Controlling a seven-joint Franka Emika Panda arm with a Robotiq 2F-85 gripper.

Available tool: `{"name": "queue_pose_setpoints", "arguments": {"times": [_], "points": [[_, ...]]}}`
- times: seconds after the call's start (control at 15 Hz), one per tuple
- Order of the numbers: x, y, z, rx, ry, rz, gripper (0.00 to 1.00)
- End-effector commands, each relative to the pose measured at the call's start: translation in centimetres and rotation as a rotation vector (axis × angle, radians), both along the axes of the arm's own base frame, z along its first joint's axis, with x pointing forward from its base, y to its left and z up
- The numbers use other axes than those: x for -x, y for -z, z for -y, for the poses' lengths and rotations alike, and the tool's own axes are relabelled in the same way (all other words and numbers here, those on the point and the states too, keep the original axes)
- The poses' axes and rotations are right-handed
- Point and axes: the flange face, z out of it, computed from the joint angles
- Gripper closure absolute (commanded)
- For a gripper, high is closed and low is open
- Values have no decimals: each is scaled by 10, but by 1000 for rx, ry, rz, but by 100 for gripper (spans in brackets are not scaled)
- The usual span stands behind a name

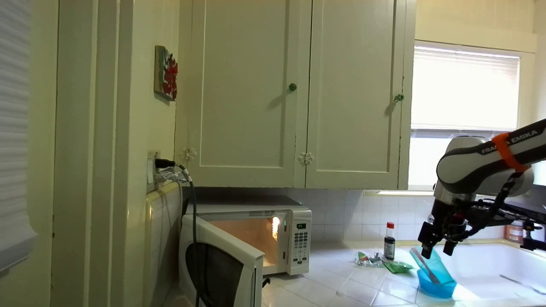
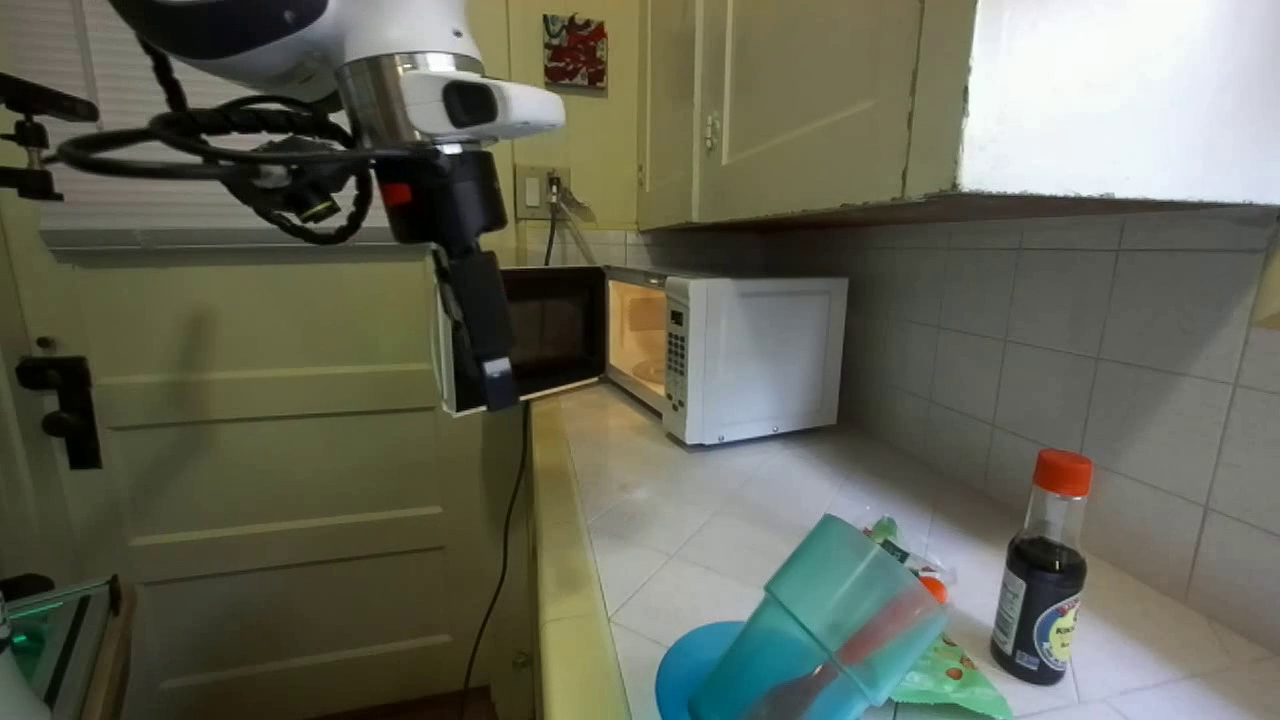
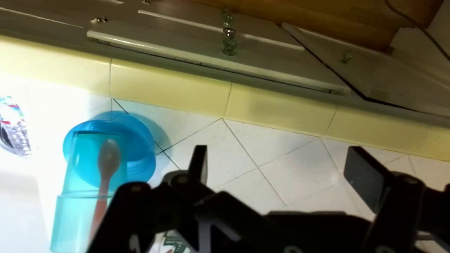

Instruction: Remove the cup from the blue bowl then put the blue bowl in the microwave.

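On the tiled counter near its front edge stands the blue bowl, light blue and round, also visible in the wrist view as a blue bowl. A translucent teal cup leans tilted in it, with a spoon showing through its wall. The microwave sits farther along the counter, its door swung wide and its inside lit orange. My gripper is open, its fingers far apart over bare tiles, beside the bowl in the wrist view and touching neither bowl nor cup.
A sauce bottle with a red cap stands by the wall. Green packets lie beside the cup. The white sink holds a utensil. Cabinets hang above the microwave; a black cord runs past its door.
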Motion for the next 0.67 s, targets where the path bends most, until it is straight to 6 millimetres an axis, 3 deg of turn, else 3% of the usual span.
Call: {"name": "queue_pose_setpoints", "arguments": {"times": [0.0,0.4,0.47,0.6], "points": [[-32,15,65,-9,65,-23,0],[-55,32,158,62,203,-109,0],[-44,23,130,44,170,-70,0],[-49,29,139,54,179,-89,0]]}}
